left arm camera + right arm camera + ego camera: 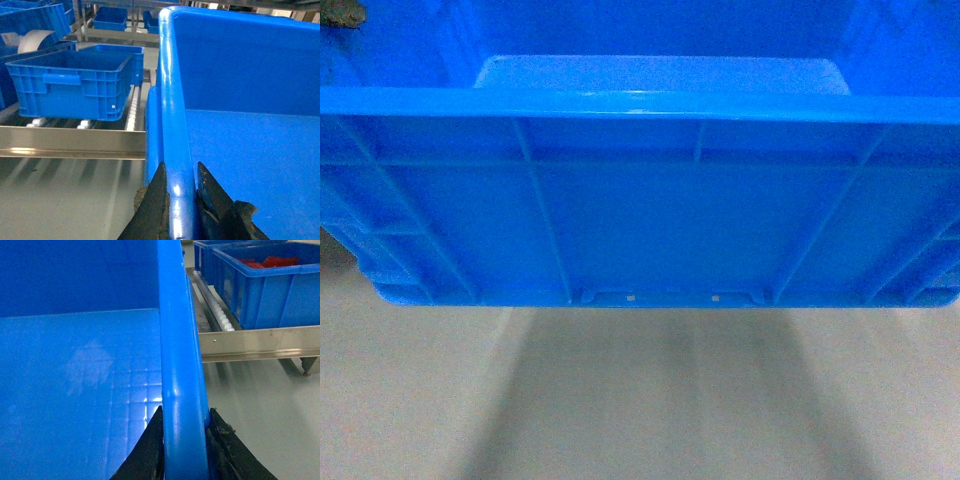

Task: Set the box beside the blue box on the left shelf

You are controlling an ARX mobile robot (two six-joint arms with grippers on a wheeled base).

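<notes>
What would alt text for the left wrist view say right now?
The left gripper clamps the thick rim of a large bright-blue plastic crate, its smooth inside filling the right. Beyond, on the left, another blue ribbed plastic crate sits on a grey metal rack with white rollers.

Head camera looks down, very close, on the box near wall, floor below. Left wrist camera sits at the box's left rim, facing forward to the left shelf. Right wrist camera sits at the box's right rim. All three views share the box interior.
</notes>
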